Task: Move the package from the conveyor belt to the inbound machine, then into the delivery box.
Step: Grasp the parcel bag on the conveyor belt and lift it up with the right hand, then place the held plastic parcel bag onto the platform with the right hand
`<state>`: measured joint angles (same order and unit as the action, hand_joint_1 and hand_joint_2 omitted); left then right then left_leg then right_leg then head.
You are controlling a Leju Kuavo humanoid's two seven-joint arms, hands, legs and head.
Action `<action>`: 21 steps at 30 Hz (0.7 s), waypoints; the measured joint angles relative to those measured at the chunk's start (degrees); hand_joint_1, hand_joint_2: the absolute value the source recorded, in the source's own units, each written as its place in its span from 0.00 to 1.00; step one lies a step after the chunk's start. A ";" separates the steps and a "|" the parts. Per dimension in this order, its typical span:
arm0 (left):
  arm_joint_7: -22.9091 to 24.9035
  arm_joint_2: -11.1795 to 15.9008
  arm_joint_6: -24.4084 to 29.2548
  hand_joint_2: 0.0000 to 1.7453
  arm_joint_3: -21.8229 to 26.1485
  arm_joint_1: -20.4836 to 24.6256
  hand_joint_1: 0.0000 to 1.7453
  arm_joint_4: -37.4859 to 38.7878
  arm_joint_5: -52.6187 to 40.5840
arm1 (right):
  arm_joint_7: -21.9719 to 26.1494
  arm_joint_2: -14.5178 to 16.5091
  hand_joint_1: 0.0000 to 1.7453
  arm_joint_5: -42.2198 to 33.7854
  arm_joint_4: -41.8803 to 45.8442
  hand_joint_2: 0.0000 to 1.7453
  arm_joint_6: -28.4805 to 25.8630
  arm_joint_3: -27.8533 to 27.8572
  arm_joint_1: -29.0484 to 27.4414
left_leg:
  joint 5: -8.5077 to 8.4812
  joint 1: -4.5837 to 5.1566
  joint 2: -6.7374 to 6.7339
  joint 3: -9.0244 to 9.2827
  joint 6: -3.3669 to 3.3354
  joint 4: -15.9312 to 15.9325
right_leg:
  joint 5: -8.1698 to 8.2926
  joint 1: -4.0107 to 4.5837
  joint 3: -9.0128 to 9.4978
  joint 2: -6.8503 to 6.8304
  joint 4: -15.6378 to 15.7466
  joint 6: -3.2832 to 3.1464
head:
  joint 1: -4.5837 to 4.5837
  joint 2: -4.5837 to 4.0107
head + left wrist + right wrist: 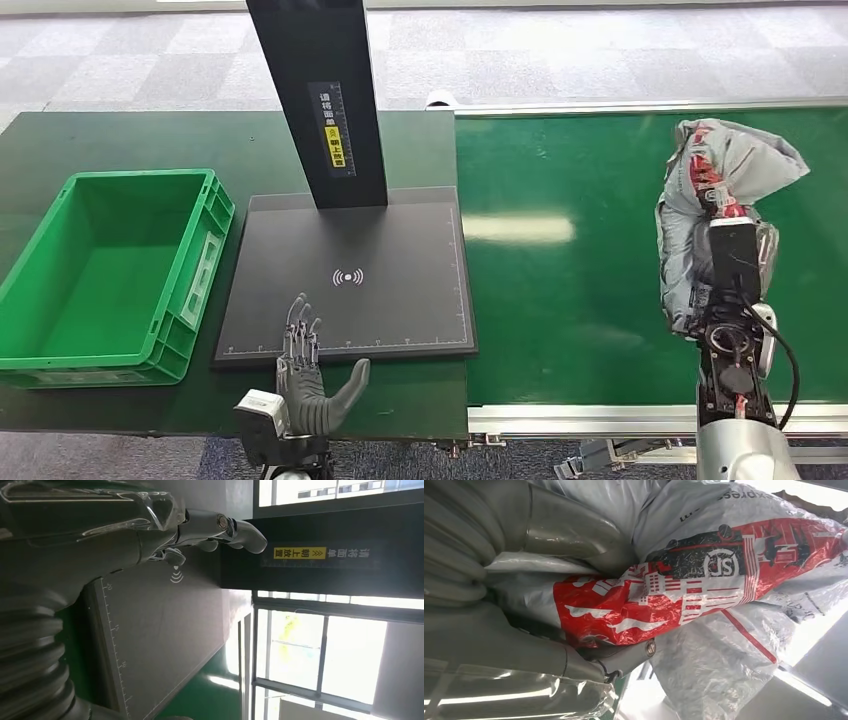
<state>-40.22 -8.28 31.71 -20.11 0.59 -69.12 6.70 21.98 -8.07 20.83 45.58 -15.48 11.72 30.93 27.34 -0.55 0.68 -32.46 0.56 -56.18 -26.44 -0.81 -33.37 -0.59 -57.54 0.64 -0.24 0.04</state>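
Note:
A grey plastic courier package [735, 160] with red and black print hangs over the green conveyor belt [560, 290] at the right. My right hand [730, 255] grips the package [704, 580] from below, with its thumb and fingers wrapped round the crumpled bag. My left hand [305, 375] is open, fingers spread flat, at the front edge of the black inbound machine pad [350, 275]. The pad [160, 630] and its wireless mark lie just beyond those fingers [220, 527]. The green delivery box [110, 270] stands empty at the left.
A black post [320, 100] with a yellow label rises from the back of the pad. The belt has a metal rim [600, 415] along its near side. Dark green table surface [120, 135] surrounds the box and the pad.

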 joint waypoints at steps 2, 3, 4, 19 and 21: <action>0.00 0.37 -0.40 1.00 0.29 -0.41 0.00 -1.19 -0.27 | 0.12 1.39 1.00 -2.72 7.87 1.00 0.07 -0.28 -3.58 | 0.04 0.00 -0.04 -0.01 0.03 0.01 | -0.02 0.00 -0.02 0.03 0.00 -0.02 | -0.02 0.01; 0.00 0.54 -0.56 1.00 0.43 -0.54 0.00 -1.65 -0.38 | 0.18 1.87 1.00 -3.25 10.83 1.00 0.06 -0.37 -4.93 | 0.05 0.00 -0.06 -0.01 0.03 0.02 | -0.02 0.00 -0.02 0.04 0.00 -0.02 | -0.01 0.01; 0.00 0.68 -0.67 1.00 0.53 -0.66 0.00 -2.03 -0.48 | 0.28 2.22 1.00 -3.59 13.21 1.00 0.04 -0.40 -6.00 | 0.06 0.01 -0.07 -0.01 0.03 0.02 | -0.02 0.00 -0.02 0.05 0.00 -0.03 | -0.01 0.00; 0.01 4.08 2.36 1.00 6.20 6.66 0.00 -7.34 -10.78 | -0.58 8.88 1.00 2.48 26.44 1.00 17.97 -18.57 -15.65 | -0.03 -0.18 -0.13 0.09 0.14 0.04 | 0.00 0.21 0.03 0.12 -0.02 -0.08 | -0.01 0.00; 0.03 4.35 2.67 1.00 7.07 7.80 0.00 -8.20 -11.14 | -0.80 9.48 1.00 2.95 26.44 1.00 18.24 -21.78 -15.99 | -0.03 -0.17 -0.12 0.08 0.14 0.04 | 0.00 0.20 0.03 0.13 -0.02 -0.08 | -0.01 0.00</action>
<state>-40.19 -3.93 34.39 -13.04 8.40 -77.32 -4.43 21.18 1.41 23.78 72.02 2.76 -10.07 14.93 27.31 -0.72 0.55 -32.38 0.70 -56.14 -26.44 -0.61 -33.34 -0.46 -57.56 0.56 -0.24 0.04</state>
